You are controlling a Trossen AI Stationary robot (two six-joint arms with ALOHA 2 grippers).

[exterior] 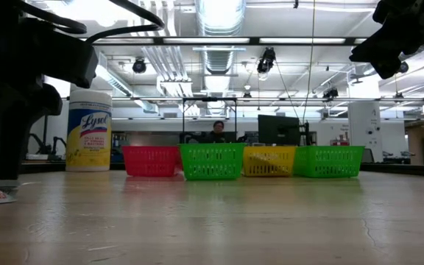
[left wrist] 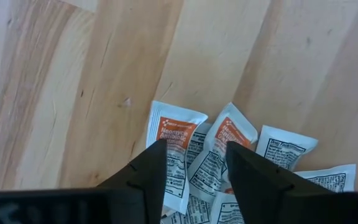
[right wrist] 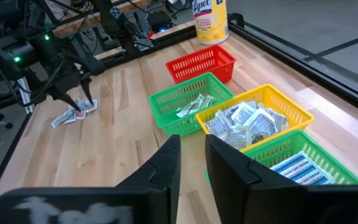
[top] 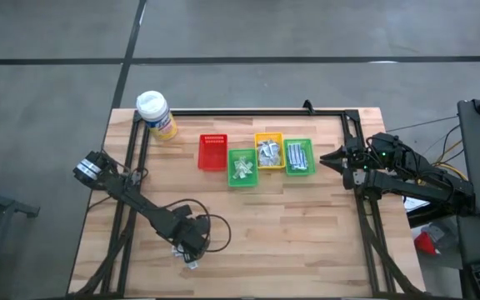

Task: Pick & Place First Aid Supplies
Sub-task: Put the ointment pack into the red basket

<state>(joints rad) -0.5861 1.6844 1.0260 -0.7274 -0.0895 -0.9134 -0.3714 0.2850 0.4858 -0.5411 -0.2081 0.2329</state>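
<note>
left gripper (left wrist: 191,171) open over packets (left wrist: 229,155), near edge | right gripper (right wrist: 192,158) narrowly open

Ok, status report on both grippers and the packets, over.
Left gripper open over white orange-labelled packets. Right gripper parked near the bins, holding nothing. Nothing in the way.

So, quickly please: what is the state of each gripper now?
Left gripper: open, fingers down over the packets on the table, holding nothing.
Right gripper: slightly open, empty, raised beside the bins.
</note>
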